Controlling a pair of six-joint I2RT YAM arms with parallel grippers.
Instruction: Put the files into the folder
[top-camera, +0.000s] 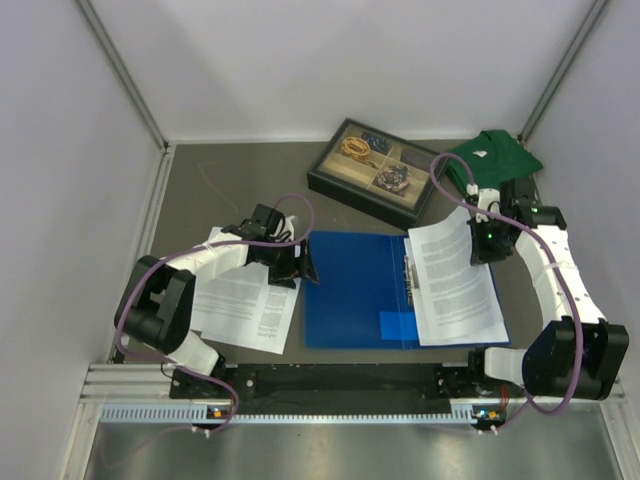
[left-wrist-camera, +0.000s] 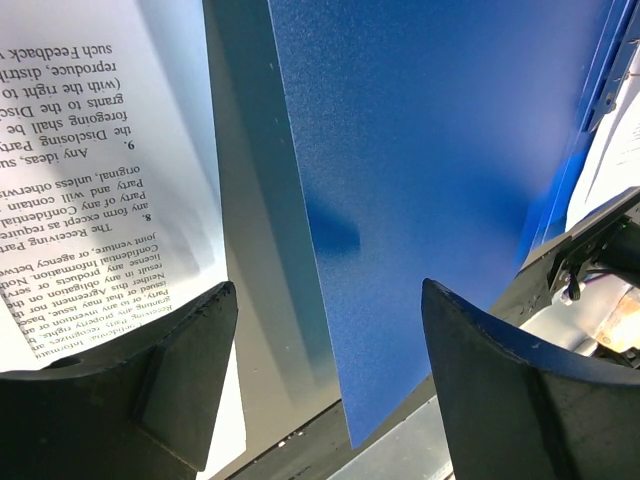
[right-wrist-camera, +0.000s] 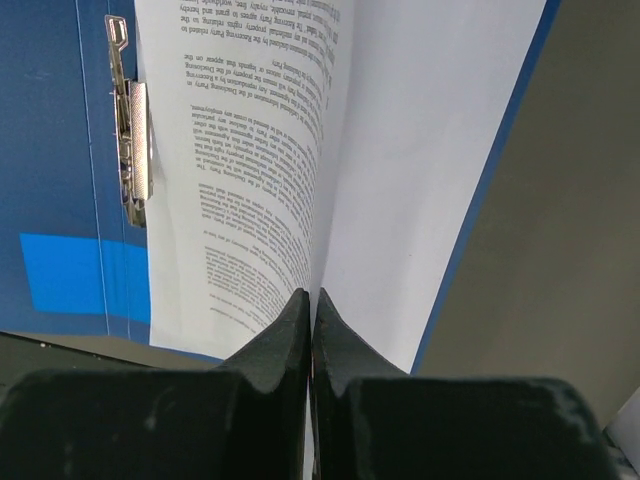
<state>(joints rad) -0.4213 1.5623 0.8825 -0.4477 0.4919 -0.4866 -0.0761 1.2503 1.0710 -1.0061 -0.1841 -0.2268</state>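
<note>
- Top view: the folder (top-camera: 350, 285) lies open and flat at the near middle of the table. Part of the files (top-camera: 245, 300) sits as a loose stack on the table just left of it. A further printed sheet (top-camera: 455, 280) rests over the folder's right half. The left gripper (top-camera: 300, 265) is at the folder's left edge, and the right gripper (top-camera: 487, 240) is at the sheet's far right corner. The compartment tray (top-camera: 375, 170) and green shirt (top-camera: 495, 160) lie at the far side, close behind the work.
- Left wrist view: your left fingers (left-wrist-camera: 180, 380) stand spread wide with nothing between them. The folder's left edge runs beneath the gap, and the stack lies to one side of it.
- Right wrist view: your right jaws are pressed together on the sheet's edge, and the paper bows up from the pinch. The folder's metal clip (right-wrist-camera: 135, 140) and lighter blue pocket (right-wrist-camera: 70, 275) show beside it.
- Handling, as I judge it:
  - The paper is light, limp and slick, so sheets are likely to fan apart or slide if you drag them.
  - Take the stack by one free edge, pinching all the sheets together, and lift it rather than push it.
  - The folder cover looks stiffer but smooth, and it may skate on the table.
  - Take care that the clip does not snag a sheet.
</note>
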